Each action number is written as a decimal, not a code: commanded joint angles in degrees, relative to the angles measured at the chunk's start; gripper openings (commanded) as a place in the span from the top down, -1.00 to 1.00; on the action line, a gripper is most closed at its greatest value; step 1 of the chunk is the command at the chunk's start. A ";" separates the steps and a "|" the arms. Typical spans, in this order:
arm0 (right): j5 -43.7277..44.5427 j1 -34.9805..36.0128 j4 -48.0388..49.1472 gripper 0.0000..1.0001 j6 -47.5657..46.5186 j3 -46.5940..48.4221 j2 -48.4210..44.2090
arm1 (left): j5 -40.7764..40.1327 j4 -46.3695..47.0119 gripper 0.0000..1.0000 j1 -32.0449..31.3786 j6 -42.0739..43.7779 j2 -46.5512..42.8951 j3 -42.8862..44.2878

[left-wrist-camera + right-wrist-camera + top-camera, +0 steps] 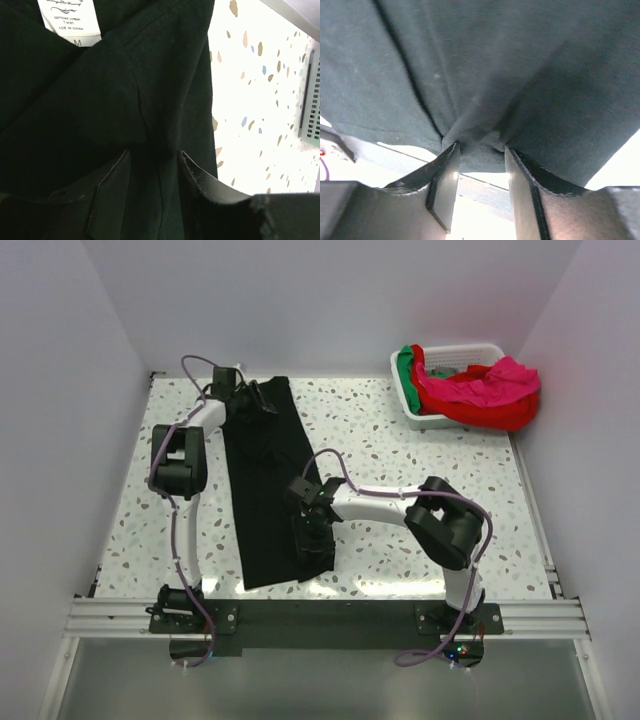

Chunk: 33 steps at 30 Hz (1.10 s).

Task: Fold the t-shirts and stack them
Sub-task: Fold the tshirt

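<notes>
The plain black cotton t-shirt (265, 490) is lying as a long narrow strip down the speckled terrazzo-pattern tabletop (400, 460), so it looks already folded lengthwise. It runs from the far edge almost to the arms' bases.

The right gripper (312, 535) is at the near end. Its wrist view shows the jaws part open around a bunched bit of the black fabric, with puckers fanning out from the gap and daylight under the hem, so that end is raised off the table.

The left gripper (255, 400) sits at the far end by the collar, where the small white printed neck label (70, 20) shows. Its fingers (112, 192) have black cloth between them, but black on black makes it hard to say whether they're actually pinching, so can't tell.

Handling-wise it's light, floppy jersey with zero stiffness. It'll sag and slide out of its fold if lifted by one point, and a shallow pinch may catch only the top layer. The best hold is probably at the end edges, biting through all layers, with both ends carried together.

The other shirts are heaped in the white slatted plastic basket (470, 348) at the far right corner. There's a red shirt (480, 412), a magenta-pink shirt (505, 380) and a green shirt (404, 375), all well apart from the black one.
</notes>
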 commanded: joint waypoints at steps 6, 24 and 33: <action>4.16 1.08 -8.05 -0.18 -6.09 10.40 2.03 | 1.83 -4.67 -0.09 -2.32 1.37 -4.15 1.69; 13.58 -1.82 -13.52 -0.26 -5.23 -4.94 -16.07 | -3.27 -9.24 -0.22 -3.46 6.55 -50.11 -42.39; 8.92 -1.82 -4.47 -0.19 -4.96 -11.02 -17.57 | -8.89 -15.56 -0.23 -4.25 3.66 -69.38 -64.30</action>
